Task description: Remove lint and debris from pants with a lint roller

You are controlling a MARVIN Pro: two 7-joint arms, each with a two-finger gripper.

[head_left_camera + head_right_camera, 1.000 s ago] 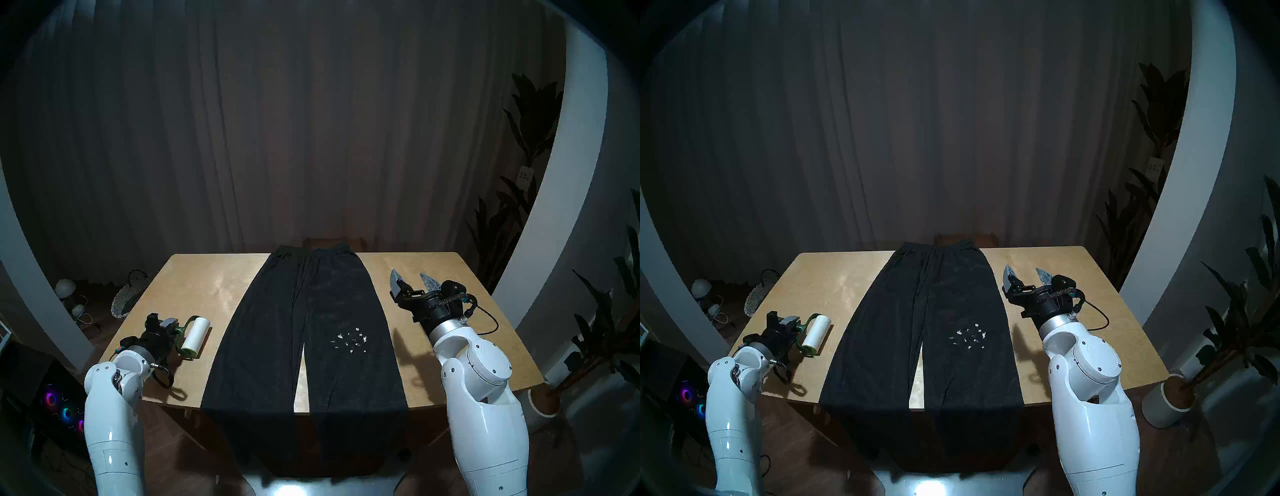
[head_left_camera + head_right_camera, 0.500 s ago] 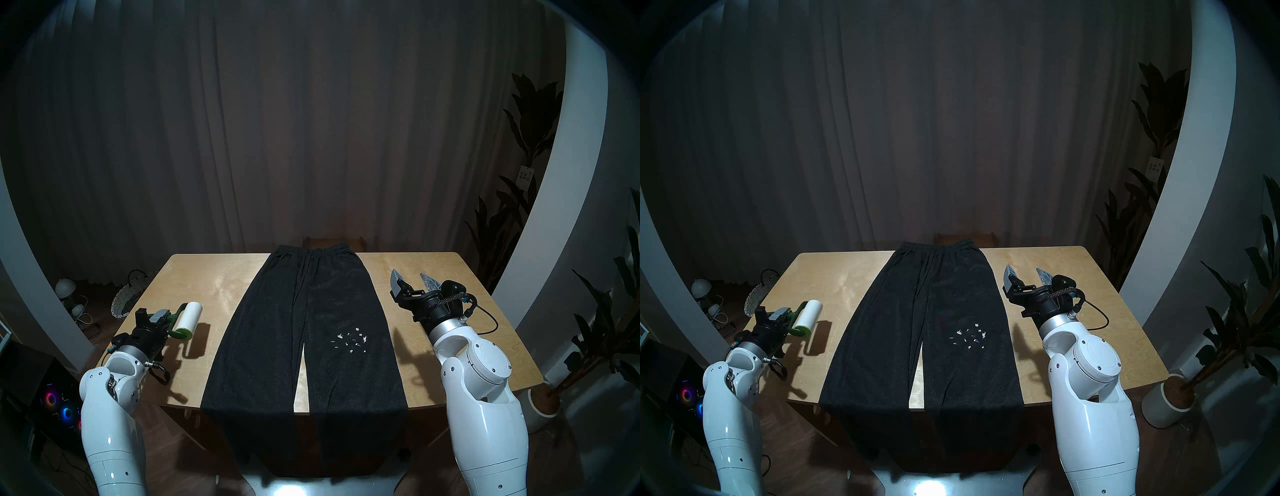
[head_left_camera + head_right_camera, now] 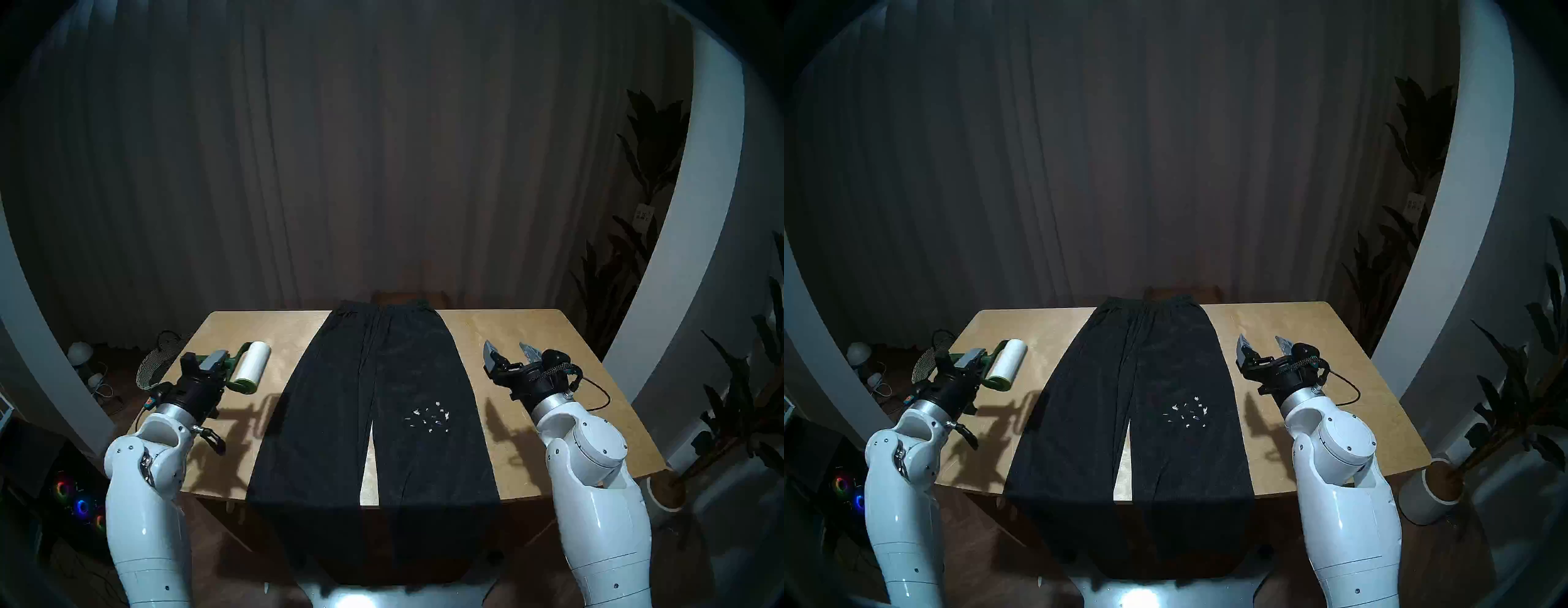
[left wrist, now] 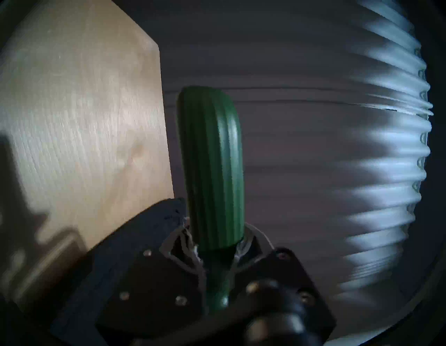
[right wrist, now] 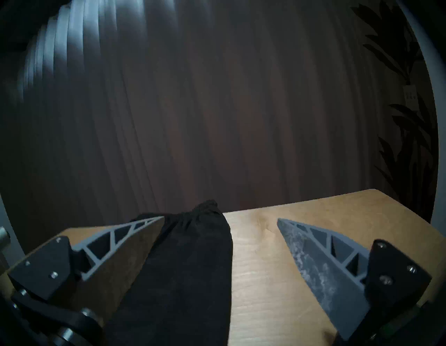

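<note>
Two trouser legs of pants draped off near table edge; lint and debris on right leg. Farther left, left gripper clamped on lint roller, lifted. Farther right, right gripper spread, empty.

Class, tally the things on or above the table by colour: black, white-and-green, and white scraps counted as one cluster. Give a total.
Black: 1, the pants
White-and-green: 1, the lint roller
White: 1, the lint cluster
Total: 3
</note>
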